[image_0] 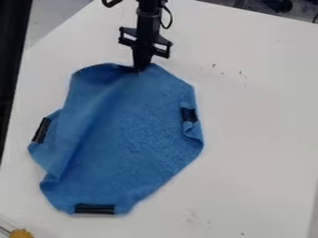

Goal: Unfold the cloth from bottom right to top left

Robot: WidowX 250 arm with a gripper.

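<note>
In the camera view, the black metal-and-plastic two-finger gripper (140, 69) pinches the top edge of a blue, textured, irregularly rounded cloth (124, 135) on a smooth white table (261, 139), the pinched bit hard to make out, a yellow-orange object (22, 233) cut off lower left.

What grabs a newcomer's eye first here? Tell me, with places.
The big, rumpled blue cloth stands out first, spread across the left and middle of the white tabletop. Next comes the black two-finger gripper at its top edge, then three dark clip-like pieces at its left, right and bottom edges.
</note>
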